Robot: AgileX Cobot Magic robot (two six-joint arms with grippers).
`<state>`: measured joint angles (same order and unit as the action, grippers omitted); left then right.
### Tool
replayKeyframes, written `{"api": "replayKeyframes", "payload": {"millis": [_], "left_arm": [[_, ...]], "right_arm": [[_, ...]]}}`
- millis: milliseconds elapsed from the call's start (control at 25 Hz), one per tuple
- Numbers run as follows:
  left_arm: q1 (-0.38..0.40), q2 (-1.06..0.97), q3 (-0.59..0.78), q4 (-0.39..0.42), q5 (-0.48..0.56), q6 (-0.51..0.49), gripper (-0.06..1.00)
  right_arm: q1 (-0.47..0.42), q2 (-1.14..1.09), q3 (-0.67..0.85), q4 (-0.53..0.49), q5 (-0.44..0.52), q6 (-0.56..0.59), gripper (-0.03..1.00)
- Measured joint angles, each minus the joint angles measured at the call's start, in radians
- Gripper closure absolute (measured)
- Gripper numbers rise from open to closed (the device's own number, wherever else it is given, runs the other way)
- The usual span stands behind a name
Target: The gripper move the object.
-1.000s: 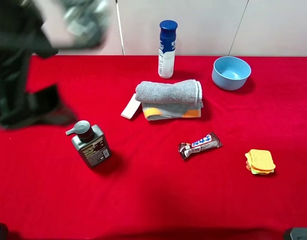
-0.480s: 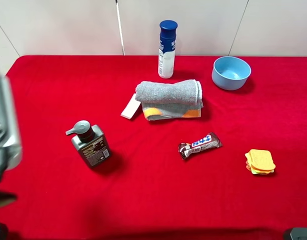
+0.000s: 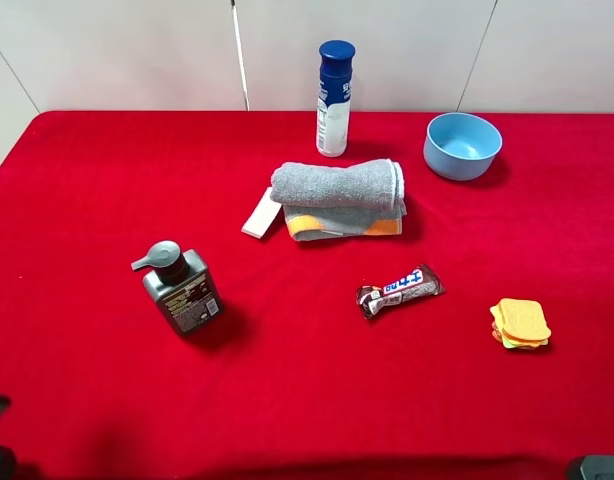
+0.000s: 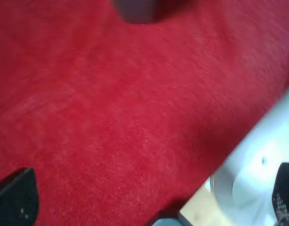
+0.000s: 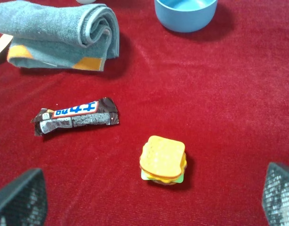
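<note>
The candy bar (image 3: 399, 290), in a dark brown wrapper with white-blue lettering, lies flat on the red cloth right of centre. It also shows in the right wrist view (image 5: 76, 117). My right gripper (image 5: 149, 195) is open and empty; the bar lies well ahead of its fingertips (image 5: 20, 197). My left gripper (image 4: 149, 200) is open and empty over bare red cloth near the table's edge. Only a dark tip of the left gripper shows in the exterior high view.
A grey pump bottle (image 3: 179, 288) stands at the left. A rolled grey towel (image 3: 339, 195), a white flat piece (image 3: 259, 213), a blue-capped bottle (image 3: 334, 98) and a blue bowl (image 3: 462, 145) are at the back. A sandwich-like toy (image 3: 519, 324) lies right of the bar.
The left arm has swept from the upper left down the left edge and almost out of the exterior high view. The objects on the cloth have not moved.
</note>
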<state>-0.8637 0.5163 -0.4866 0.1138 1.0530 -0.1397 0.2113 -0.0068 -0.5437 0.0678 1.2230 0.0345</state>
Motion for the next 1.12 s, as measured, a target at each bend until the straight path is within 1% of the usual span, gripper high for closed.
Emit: {"api": "replayKeyframes", "payload": {"millis": [120,280,440,640,840,920,1000,1120], "left_arm": [[0.15,-0.122,0.0,-0.016,0.0,0.016,-0.05],[0.346,-0.29,0.004,-0.074,0.001,0.091,-0.05],[0.504,-0.42,0.004,-0.1,0.001,0.116,-0.05],[0.663,-0.512,0.005,-0.104,0.003,0.12,-0.05],[0.808,-0.52,0.005,-0.107,0.005,0.125,-0.05],[0.846,-0.52,0.005,-0.114,0.005,0.132,-0.05],[0.867,-0.52,0.005,-0.114,0.005,0.14,-0.05],[0.869,-0.52,0.005,-0.114,0.005,0.14,-0.05]], "right_arm": [[0.0,0.0,0.0,0.0,0.0,0.0,0.27],[0.0,0.0,0.0,0.0,0.0,0.0,0.27],[0.0,0.0,0.0,0.0,0.0,0.0,0.27],[0.0,0.0,0.0,0.0,0.0,0.0,0.27],[0.0,0.0,0.0,0.001,0.0,0.0,0.27],[0.0,0.0,0.0,0.001,0.0,0.0,0.27],[0.0,0.0,0.0,0.001,0.0,0.0,0.27],[0.0,0.0,0.0,0.001,0.0,0.0,0.27]]}}
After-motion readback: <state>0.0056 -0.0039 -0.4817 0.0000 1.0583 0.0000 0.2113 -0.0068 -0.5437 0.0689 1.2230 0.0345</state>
